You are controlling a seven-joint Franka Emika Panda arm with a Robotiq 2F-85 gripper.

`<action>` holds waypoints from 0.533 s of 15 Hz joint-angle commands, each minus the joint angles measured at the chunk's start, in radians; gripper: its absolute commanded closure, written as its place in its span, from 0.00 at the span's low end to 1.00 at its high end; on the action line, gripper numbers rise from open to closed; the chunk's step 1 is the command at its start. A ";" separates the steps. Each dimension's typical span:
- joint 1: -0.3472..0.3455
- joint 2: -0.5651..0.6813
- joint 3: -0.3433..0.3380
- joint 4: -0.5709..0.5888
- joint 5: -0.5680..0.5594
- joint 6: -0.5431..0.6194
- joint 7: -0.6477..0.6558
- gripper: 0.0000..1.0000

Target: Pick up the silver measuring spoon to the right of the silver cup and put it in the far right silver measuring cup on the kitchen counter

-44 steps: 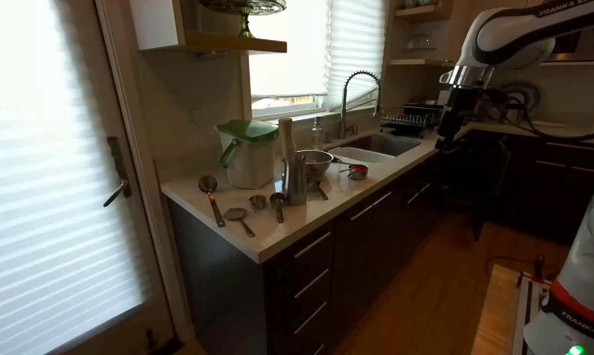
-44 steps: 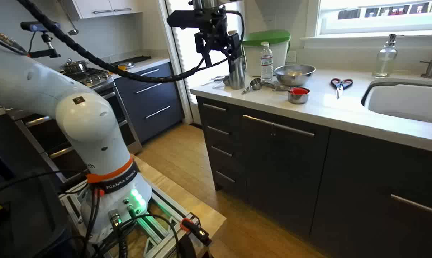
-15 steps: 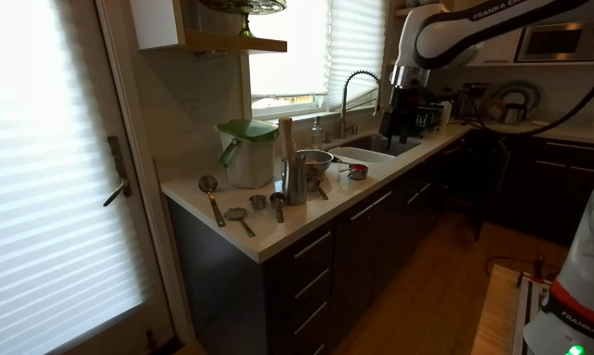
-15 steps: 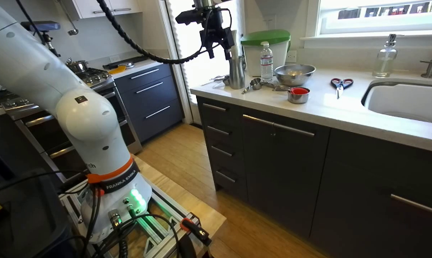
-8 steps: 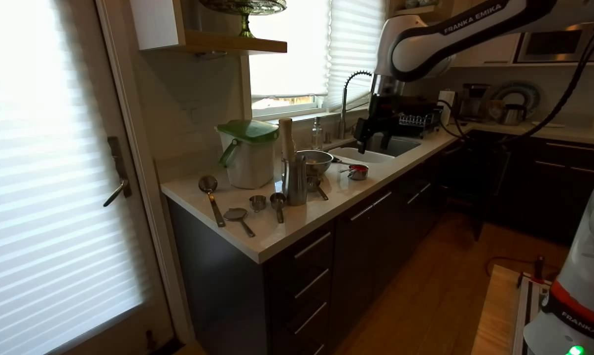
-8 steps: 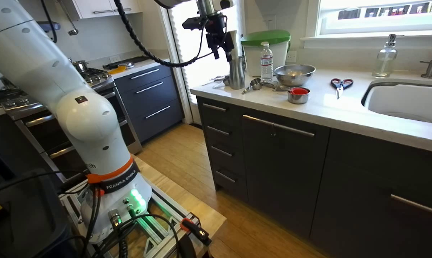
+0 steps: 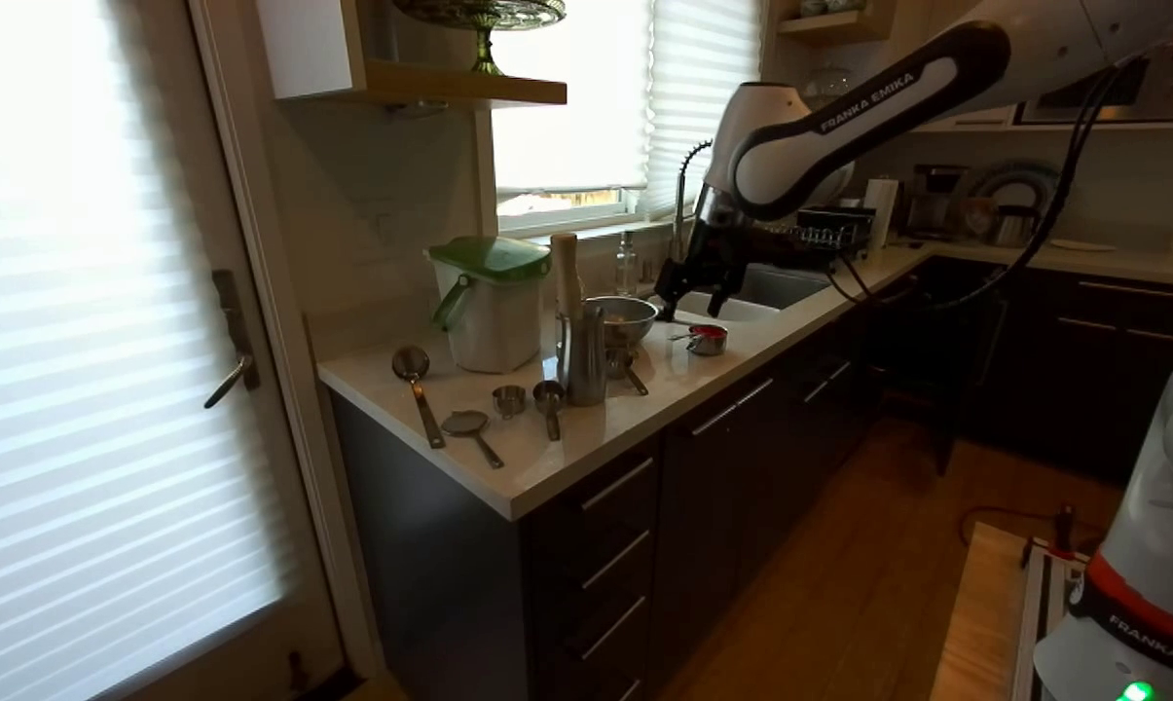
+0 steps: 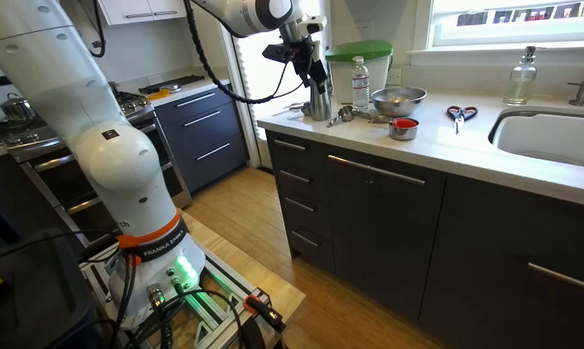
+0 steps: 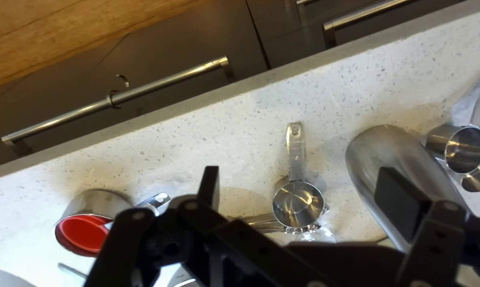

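The silver measuring spoon (image 9: 297,203), cup-like with a flat handle, lies on the pale kitchen counter (image 8: 442,150). It is right of the tall silver cup (image 8: 320,104) in both exterior views (image 7: 619,363) (image 8: 346,114). Its handle points to the counter's front edge. The far right silver measuring cup (image 8: 402,133) has a red cup inside it; it also shows in an exterior view (image 7: 708,341) and in the wrist view (image 9: 98,201). My gripper (image 9: 305,195) is open and empty above the counter. The spoon shows between its fingers (image 9: 399,203), apart from them.
The tall silver cup (image 9: 387,151) stands close to one finger. A metal bowl (image 8: 398,102) and water bottle (image 8: 360,83) stand behind the spoon. Smaller silver utensils (image 7: 509,400) lie left of the tall cup. Scissors (image 8: 460,115) lie near the sink (image 8: 548,140). A green-lidded bin (image 7: 494,302) stands behind.
The arm has swung over the counter toward the utensils. The gripper has lowered and tilted, moving left in an exterior view. The objects on the counter have not moved.
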 commanded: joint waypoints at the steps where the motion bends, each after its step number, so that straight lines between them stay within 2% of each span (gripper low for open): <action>1: 0.013 0.087 -0.003 0.004 -0.053 0.113 0.021 0.00; 3: 0.017 0.129 -0.014 0.005 -0.072 0.162 -0.006 0.00; 4: 0.022 0.089 -0.016 0.002 -0.046 0.120 -0.003 0.00; 8: 0.026 0.129 -0.021 0.003 -0.059 0.155 -0.005 0.00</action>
